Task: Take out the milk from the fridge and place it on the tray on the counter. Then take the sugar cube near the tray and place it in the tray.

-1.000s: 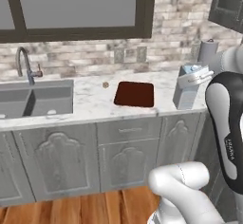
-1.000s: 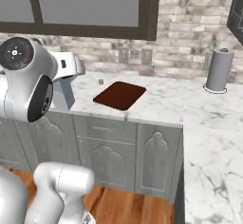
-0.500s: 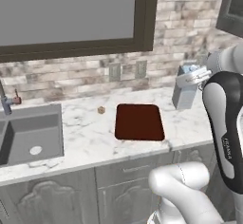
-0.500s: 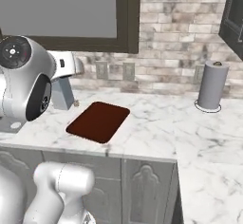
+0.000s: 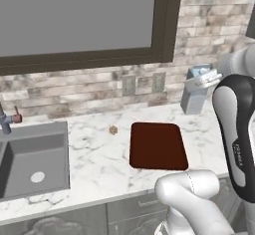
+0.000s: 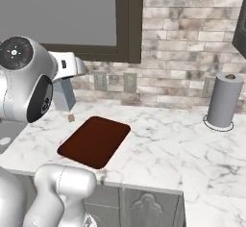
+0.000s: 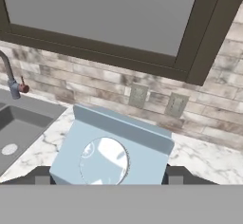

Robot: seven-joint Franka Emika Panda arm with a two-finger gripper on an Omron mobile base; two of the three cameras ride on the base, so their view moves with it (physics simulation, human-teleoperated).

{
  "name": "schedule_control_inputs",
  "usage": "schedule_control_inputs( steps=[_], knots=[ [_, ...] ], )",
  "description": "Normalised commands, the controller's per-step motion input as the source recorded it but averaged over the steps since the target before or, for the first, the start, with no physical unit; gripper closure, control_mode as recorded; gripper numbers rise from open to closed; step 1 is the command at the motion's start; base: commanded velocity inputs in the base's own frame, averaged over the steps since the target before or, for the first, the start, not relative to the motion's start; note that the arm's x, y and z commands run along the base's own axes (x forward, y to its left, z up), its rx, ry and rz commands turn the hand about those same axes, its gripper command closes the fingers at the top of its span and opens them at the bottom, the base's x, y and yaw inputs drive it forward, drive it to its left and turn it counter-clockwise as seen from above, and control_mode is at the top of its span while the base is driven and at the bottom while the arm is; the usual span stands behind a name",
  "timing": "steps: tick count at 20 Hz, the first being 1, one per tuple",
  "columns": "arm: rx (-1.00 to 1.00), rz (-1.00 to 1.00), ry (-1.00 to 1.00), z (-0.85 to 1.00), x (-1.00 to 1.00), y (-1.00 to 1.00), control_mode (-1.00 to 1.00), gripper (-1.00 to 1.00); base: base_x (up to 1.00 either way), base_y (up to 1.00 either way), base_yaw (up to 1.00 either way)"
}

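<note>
Kitchen scene, largest first: wide dark-framed window [image 5: 79,20] over a brick backsplash [image 6: 192,38], above a white marble bench [image 6: 163,144] on grey cabinets. Steel sink [image 5: 32,162] sunk into the bench at far left, faucet [image 7: 9,76] at its back edge. Grey paper-towel roll [image 6: 224,101] upright on a white base, well apart to the right of the tray. Two wall outlets [image 5: 143,83] behind the tray. Dark red-brown tray [image 5: 157,145] flat on the bench, nothing in it. Milk [image 5: 195,93] held in the air on the robot's side of the tray, pale blue gabled top [image 7: 111,147] close to the hand camera, pinched between the fingers [image 7: 175,173]. Sugar cube [image 5: 113,129] on the marble just left of the tray, apart from it.
</note>
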Motion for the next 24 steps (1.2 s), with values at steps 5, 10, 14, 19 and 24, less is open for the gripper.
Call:
schedule_control_inputs(
  steps=[5, 10, 14, 19, 24],
  knots=[
    [0.0, 0.0, 0.0, 0.0, 0.0, 0.0, 1.0, 1.0, 0.02, -0.02, 0.11],
    [0.0, 0.0, 0.0, 0.0, 0.0, 0.0, 1.0, 1.0, 0.02, -0.01, 0.15],
    [0.0, 0.0, 0.0, 0.0, 0.0, 0.0, 1.0, 1.0, 0.08, -0.02, 0.13],
    [0.0, 0.07, -0.05, -0.23, 0.22, -0.02, -1.0, 1.0, 0.3, -0.02, 0.08],
    [0.0, 0.17, 0.03, -0.7, 0.44, -0.07, -1.0, 1.0, 0.0, 0.0, 0.0]
  ],
)
